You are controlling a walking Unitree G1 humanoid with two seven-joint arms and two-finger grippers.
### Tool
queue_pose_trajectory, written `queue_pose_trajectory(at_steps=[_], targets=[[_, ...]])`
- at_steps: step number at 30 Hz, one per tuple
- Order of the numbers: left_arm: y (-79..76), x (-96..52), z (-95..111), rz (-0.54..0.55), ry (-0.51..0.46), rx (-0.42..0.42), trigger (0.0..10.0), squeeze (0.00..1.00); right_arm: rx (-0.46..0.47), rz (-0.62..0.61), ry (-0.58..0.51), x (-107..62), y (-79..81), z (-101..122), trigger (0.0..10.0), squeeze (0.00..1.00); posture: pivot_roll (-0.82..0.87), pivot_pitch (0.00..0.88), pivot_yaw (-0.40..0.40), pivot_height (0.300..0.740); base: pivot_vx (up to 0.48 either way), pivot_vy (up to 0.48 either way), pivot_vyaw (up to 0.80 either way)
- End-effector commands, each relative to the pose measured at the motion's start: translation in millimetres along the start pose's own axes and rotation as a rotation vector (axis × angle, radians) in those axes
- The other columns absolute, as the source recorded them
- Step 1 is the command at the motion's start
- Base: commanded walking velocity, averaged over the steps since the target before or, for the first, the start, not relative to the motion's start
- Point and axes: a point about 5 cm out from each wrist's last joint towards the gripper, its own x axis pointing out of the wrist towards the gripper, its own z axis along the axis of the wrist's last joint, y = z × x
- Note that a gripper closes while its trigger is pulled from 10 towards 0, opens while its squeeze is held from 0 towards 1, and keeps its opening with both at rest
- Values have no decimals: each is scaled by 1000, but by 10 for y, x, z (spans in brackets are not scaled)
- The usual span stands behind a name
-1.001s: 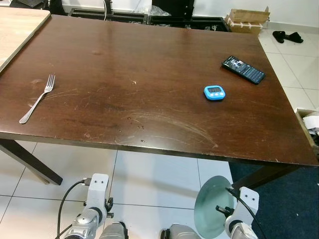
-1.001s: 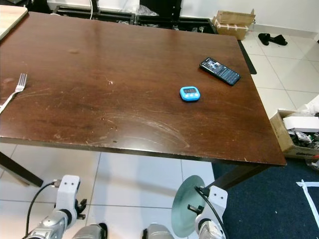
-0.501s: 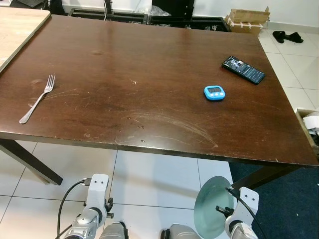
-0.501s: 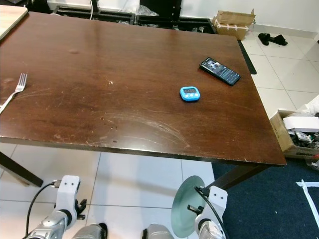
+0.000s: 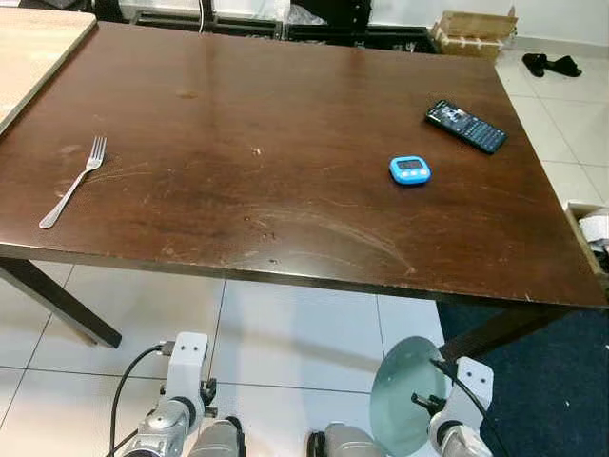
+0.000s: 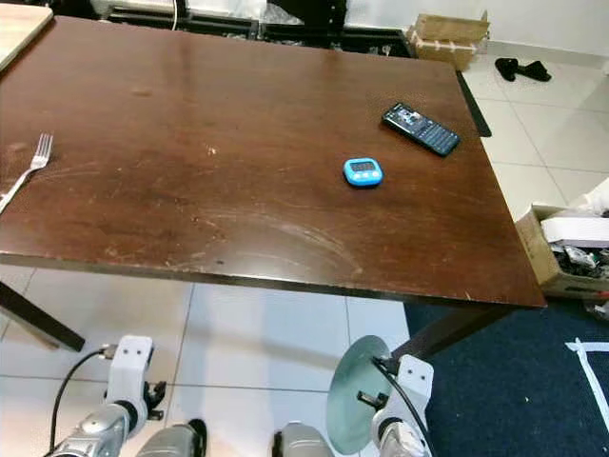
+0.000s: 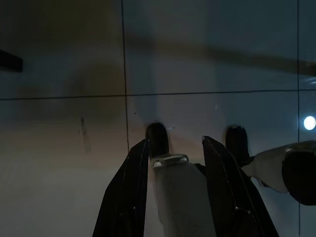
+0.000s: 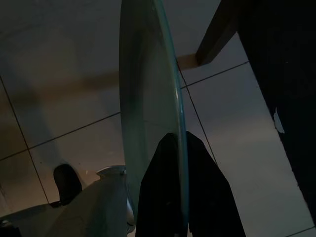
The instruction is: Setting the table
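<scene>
Low beside table (image 5: 285, 143), right gripper (image 8: 178, 148) pinching upright plate (image 5: 404, 395), left gripper (image 7: 173, 148) spread, empty

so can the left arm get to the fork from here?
Probably yes. The left end effector hangs open and free below the table edge, and the fork lies on the table near the robot's left corner, nothing around it.
</scene>
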Motion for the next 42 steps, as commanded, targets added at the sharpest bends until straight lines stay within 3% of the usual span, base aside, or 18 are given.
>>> queue_pose_trajectory(at_steps=[1,20,28,30,32,38,42], targets=[[-9,-12,-71,1,28,-5,10000,0,-4,-17,19,-17,-67,-44,10000,0,30,85,-3,740,0,0,0],[5,-17,-96,9,42,-9,10000,0,-15,-5,21,-12,-55,-34,10000,0,28,80,-7,740,0,0,0],[-22,-12,-118,17,61,-12,10000,0,-85,20,73,-13,-15,-92,10000,0,33,59,-29,740,0,0,0],[-80,18,-48,-13,65,54,10000,0,-142,47,73,13,25,-29,10000,0,61,48,-33,740,0,0,0],[-73,23,-29,-9,63,64,10000,0,-153,47,66,20,31,-7,10000,0,61,48,-33,740,0,0,0],[-13,76,236,26,12,39,10000,0,-156,93,18,95,226,221,10000,0,74,45,-40,740,0,0,0],[-32,79,251,11,2,43,10000,0,-155,106,-12,106,283,283,10000,0,65,57,-29,740,0,0,0]])
